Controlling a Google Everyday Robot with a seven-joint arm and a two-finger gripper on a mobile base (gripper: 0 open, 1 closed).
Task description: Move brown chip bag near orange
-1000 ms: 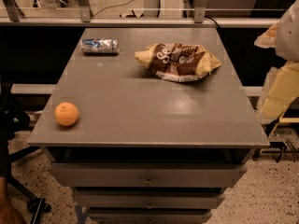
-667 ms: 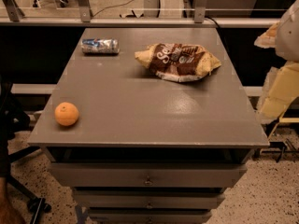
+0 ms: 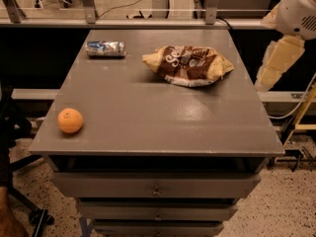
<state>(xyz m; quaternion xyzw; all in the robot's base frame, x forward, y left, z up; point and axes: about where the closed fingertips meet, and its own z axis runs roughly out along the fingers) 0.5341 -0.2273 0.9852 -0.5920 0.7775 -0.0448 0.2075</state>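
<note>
The brown chip bag (image 3: 188,65) lies crinkled on the far right part of the grey table top (image 3: 158,117), dark brown in the middle with pale ends. The orange (image 3: 70,120) sits near the front left edge, far from the bag. My white wrist and cream gripper fingers (image 3: 284,53) show at the right edge, beside the table and right of the bag. My gripper itself is in view.
A crushed silver-blue can (image 3: 105,48) lies at the far left of the table. Drawers (image 3: 156,187) sit below the top. A glass railing runs behind the table, a chair base stands at the left, and cables and a frame are at the right.
The wrist and gripper fingers at the right edge have shifted slightly up and to the left. The bag, orange and can have not moved.
</note>
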